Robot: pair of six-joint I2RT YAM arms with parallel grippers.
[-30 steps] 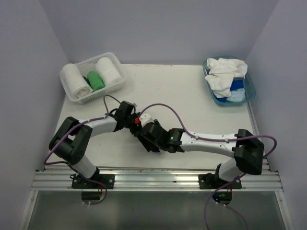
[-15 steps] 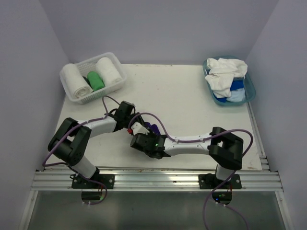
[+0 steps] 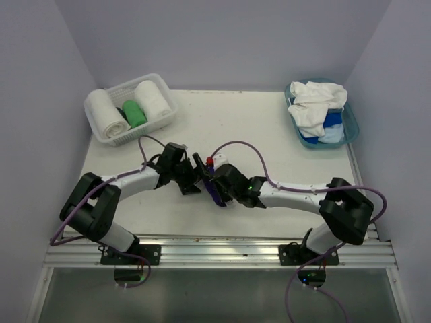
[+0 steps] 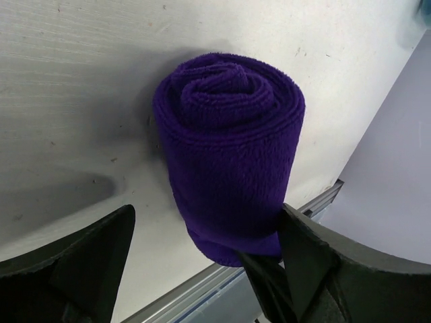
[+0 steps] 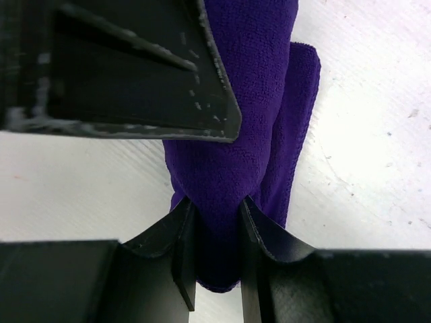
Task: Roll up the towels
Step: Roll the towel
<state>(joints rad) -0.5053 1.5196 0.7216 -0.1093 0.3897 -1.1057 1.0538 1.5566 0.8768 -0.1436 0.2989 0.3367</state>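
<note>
Purple towel (image 3: 214, 191): rolled, lying on the worktop (image 3: 269, 134) toward 6 o'clock — between both arms.
Right gripper (image 5: 215, 208): clenched on the towel's end.
Left gripper (image 4: 207, 215): released, fingers spread either side of it.
Basket (image 3: 151, 126): 10 o'clock — white rolls (image 3: 108, 113), green roll (image 3: 135, 113).
Tub (image 3: 351, 128): 2 o'clock, loose towels (image 3: 315, 108).

Right pincer (image 5: 215, 219) newly on purple towel (image 4: 229, 161)

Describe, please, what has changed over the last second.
The left gripper opened and now straddles the rolled purple towel, jaws open. The right arm reached left, then drew back; the right gripper pinches the towel's end. The white lattice basket and teal tub stayed put.
</note>
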